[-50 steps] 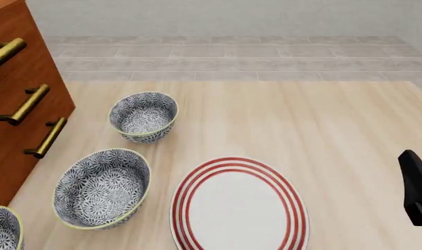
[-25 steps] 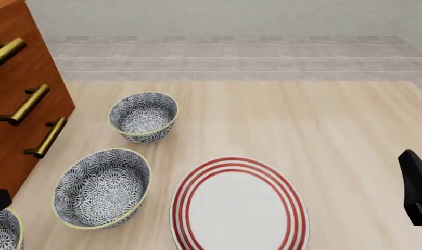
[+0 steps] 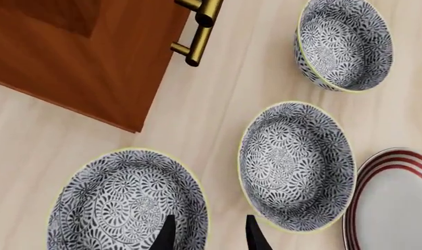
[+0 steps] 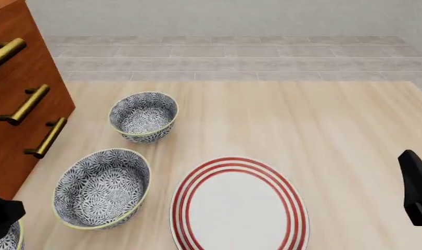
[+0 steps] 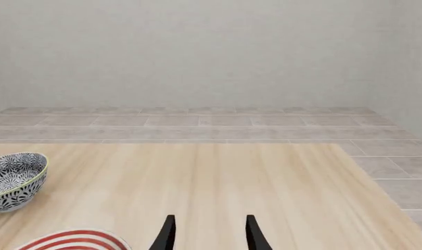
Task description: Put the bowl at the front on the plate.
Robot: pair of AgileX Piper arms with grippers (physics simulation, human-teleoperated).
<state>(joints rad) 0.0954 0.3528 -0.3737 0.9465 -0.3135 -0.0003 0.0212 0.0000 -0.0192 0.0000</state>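
Left hand (image 3: pixel 207 234) is open over the front bowl's (image 3: pixel 124 203) rim. Probably rigid, glazed, slick: pinch the wall. Plate (image 4: pixel 239 205) is near. Right hand (image 5: pixel 207 234) is open, idle.

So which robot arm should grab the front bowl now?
Left, probably. The left gripper hangs open right over the front bowl's rim, while the right gripper sits far across the table.
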